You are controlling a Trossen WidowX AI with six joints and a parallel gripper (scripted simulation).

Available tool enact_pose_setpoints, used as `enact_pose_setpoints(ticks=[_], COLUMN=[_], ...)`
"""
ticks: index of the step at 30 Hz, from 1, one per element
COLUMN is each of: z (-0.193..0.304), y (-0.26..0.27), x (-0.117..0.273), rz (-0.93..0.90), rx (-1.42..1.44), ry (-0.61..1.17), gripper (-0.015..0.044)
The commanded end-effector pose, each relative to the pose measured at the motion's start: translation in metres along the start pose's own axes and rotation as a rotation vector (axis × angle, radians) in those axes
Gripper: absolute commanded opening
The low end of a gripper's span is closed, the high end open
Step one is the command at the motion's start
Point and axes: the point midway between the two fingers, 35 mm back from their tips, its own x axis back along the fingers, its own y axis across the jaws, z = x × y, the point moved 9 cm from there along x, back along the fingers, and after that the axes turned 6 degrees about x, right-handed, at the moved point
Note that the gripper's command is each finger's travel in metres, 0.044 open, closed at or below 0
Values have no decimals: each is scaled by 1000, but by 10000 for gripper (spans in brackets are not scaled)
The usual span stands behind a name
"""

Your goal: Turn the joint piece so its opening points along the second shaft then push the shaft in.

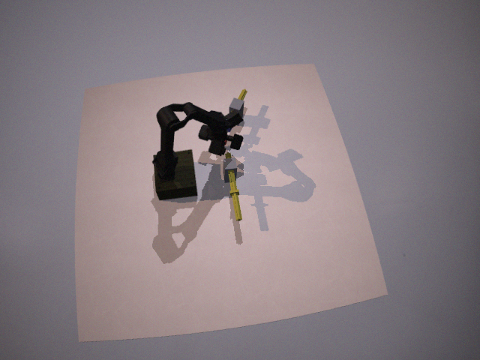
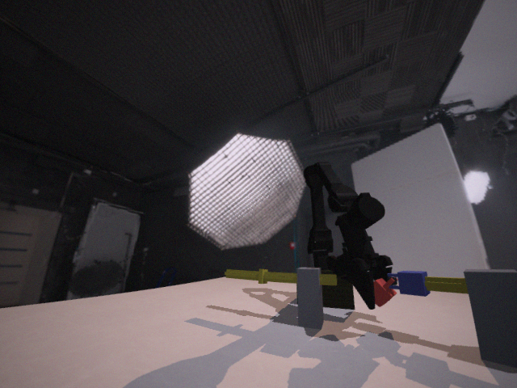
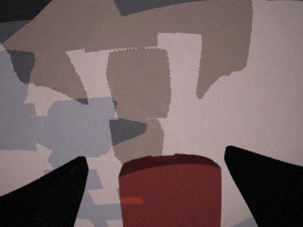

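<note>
The red joint piece (image 2: 384, 293) (image 3: 170, 199) hangs tilted downward from the blue hinge part (image 2: 412, 282) on the first yellow shaft (image 1: 242, 94) (image 2: 447, 284). That shaft is held by a grey block (image 1: 236, 105) (image 2: 493, 313). My gripper (image 3: 158, 161) (image 1: 226, 145) is open, with its fingers on either side of the red piece and a gap to each finger in the wrist view. The second yellow shaft (image 1: 237, 207) (image 2: 279, 277) passes through the second grey block (image 1: 229, 166) (image 2: 309, 298); its end is apart from the red piece. The opening of the red piece is hidden.
The second shaft has a yellow collar (image 1: 234, 192) (image 2: 262, 276) on the side of its block away from the joint. The arm's dark base (image 1: 176, 174) stands left of the second block in the top view. Arm shadows cross the pale mat (image 1: 154, 302).
</note>
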Motion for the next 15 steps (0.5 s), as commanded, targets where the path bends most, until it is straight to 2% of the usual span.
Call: enact_pose_setpoints(ticks=[1, 11, 15], z=[-1, -1, -1], y=[-1, -2, -2], x=[-8, -22, -22], rz=[8, 8, 8], rx=[1, 1, 1], ry=[-2, -1, -1], gripper=[440, 440, 335])
